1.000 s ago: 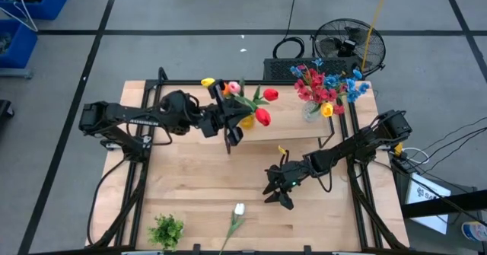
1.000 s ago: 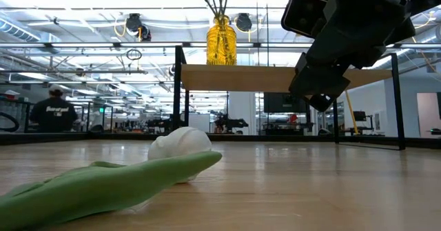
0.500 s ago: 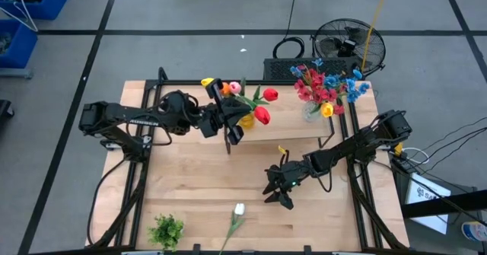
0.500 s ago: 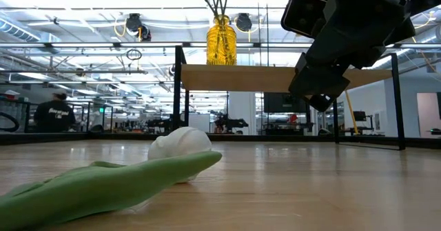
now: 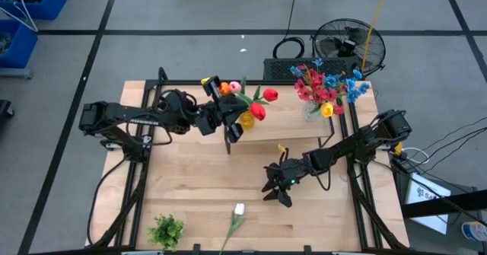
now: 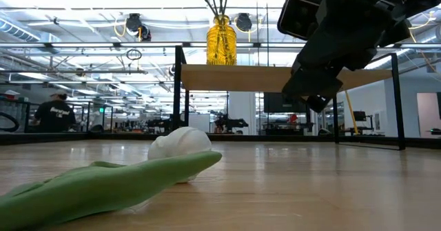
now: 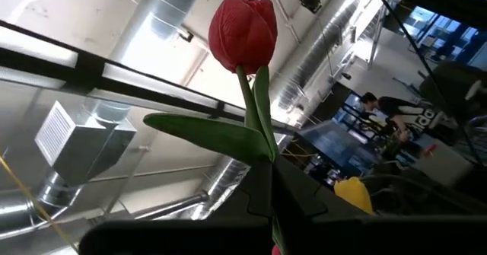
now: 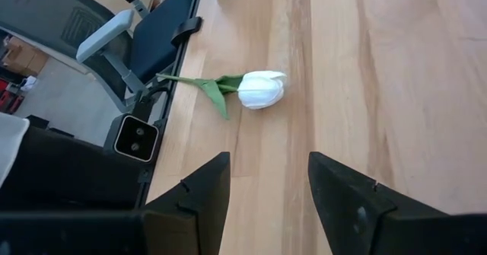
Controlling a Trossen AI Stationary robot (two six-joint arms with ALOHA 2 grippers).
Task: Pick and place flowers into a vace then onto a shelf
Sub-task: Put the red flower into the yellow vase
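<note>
Left gripper, upper middle of the high view, is closed on a red tulip's stem above the yellow glass vase on the thin wood shelf; right gripper, open, reaches low at centre; white tulip lies at bottom.

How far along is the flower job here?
Done: yellow glass vase with tulips stands on the raised light-wood shelf. In hand: left gripper shut on a red tulip. Left: white tulip lies on the tabletop, right gripper part open off to the right of it.
</note>
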